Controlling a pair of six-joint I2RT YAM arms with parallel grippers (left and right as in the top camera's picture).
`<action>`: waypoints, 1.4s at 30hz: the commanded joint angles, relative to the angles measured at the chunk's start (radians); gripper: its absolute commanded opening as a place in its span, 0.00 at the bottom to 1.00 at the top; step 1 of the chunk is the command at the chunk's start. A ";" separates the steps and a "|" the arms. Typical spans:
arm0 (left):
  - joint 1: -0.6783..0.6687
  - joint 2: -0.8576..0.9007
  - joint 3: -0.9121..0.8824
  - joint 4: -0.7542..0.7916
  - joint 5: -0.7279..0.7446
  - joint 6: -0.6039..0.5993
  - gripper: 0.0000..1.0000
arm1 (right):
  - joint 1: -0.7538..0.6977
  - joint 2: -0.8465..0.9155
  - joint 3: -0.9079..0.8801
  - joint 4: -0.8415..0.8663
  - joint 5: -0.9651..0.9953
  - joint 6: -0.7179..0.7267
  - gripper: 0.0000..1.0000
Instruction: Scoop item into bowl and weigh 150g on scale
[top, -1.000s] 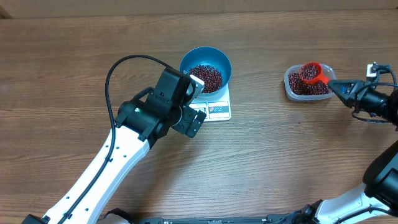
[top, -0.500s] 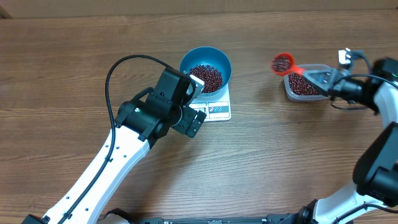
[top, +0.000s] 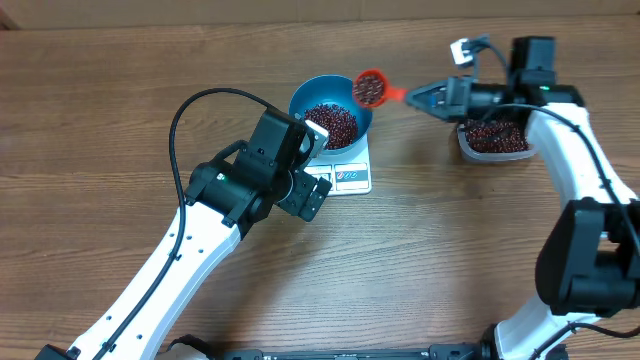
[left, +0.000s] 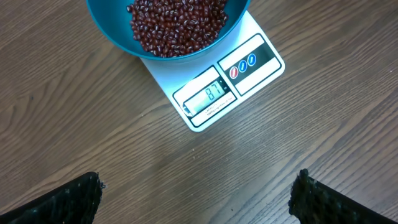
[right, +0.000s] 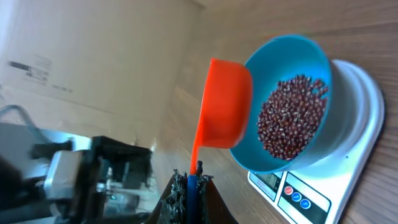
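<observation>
In my left wrist view, my left gripper (left: 199, 202) is cut down to two dark fingertips (left: 74, 200) at the bottom corners, spread wide apart with only bare table (left: 93, 124) between them. Beyond them lies the white scale (left: 252, 78), its display reading what looks like 87, and at the top edge the blue bowl (left: 106, 31) is cropped, with its red-brown beans (left: 177, 25) heaped inside. At the bottom of my right wrist view, my right gripper (right: 189, 196) is clenched on the thin handle of the orange scoop (right: 221, 106). I see only the cup's underside there, so its load is hidden. From overhead, my right arm reaches from the upper right toward centre and covers part of the clear tub (top: 495, 142). The scoop hangs level and full at the bowl's upper right rim. My left arm slants up from the lower left, stopping beside the scale. Open wood lies all around.
</observation>
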 joint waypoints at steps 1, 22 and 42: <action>0.000 -0.021 0.006 0.001 0.008 0.015 1.00 | 0.065 -0.009 0.029 0.015 0.170 0.042 0.04; 0.000 -0.021 0.006 0.001 0.008 0.015 1.00 | 0.289 -0.013 0.181 -0.096 0.594 0.003 0.04; 0.000 -0.021 0.006 0.001 0.008 0.015 1.00 | 0.332 -0.018 0.200 -0.167 0.708 -0.019 0.04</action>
